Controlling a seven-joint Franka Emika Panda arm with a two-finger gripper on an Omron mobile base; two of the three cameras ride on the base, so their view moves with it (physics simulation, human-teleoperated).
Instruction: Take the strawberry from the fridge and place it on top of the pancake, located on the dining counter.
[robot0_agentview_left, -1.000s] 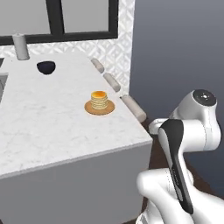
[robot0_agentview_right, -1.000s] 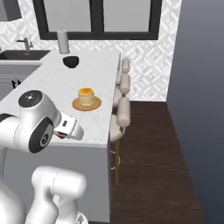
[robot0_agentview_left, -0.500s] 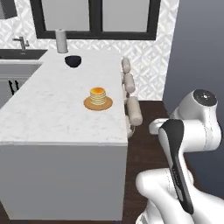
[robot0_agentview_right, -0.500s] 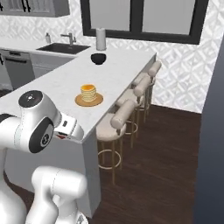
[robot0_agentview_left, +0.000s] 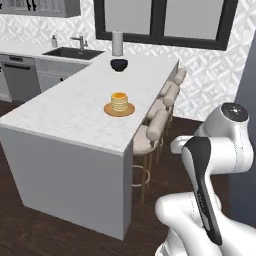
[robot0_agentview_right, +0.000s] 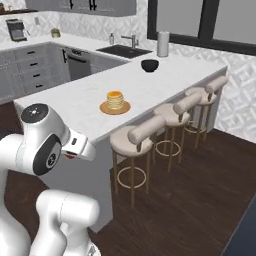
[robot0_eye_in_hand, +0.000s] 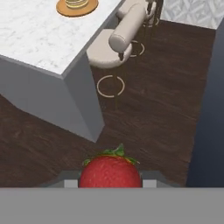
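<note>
A red strawberry (robot0_eye_in_hand: 110, 170) with green leaves sits between my fingertips at the bottom of the hand view, and my gripper (robot0_eye_in_hand: 110, 182) is shut on it. It hangs above dark wood floor, off the corner of the dining counter (robot0_agentview_left: 65, 117) (robot0_agentview_right: 165, 82) (robot0_eye_in_hand: 30, 37). On that white marbled top the pancake (robot0_agentview_left: 119, 101) (robot0_agentview_right: 115, 98) (robot0_eye_in_hand: 77, 3) stack rests on its round orange-brown plate (robot0_agentview_left: 119, 111) (robot0_agentview_right: 115, 108) (robot0_eye_in_hand: 77, 9). The plate lies well ahead of the gripper, near the counter's stool side.
Three beige stools (robot0_agentview_left: 152, 131) (robot0_agentview_right: 139, 137) (robot0_eye_in_hand: 119, 41) line the counter's right side. A black bowl (robot0_agentview_left: 119, 64) (robot0_agentview_right: 149, 65) and a white cylinder (robot0_agentview_left: 117, 43) (robot0_agentview_right: 163, 44) stand at its far end, by a sink (robot0_agentview_right: 124, 50). A dark grey panel (robot0_eye_in_hand: 210, 109) rises at the right.
The whole scene has shifted in both base views: the base has moved, and the counter now appears farther off and more from its corner. The arm's pose is unchanged.
</note>
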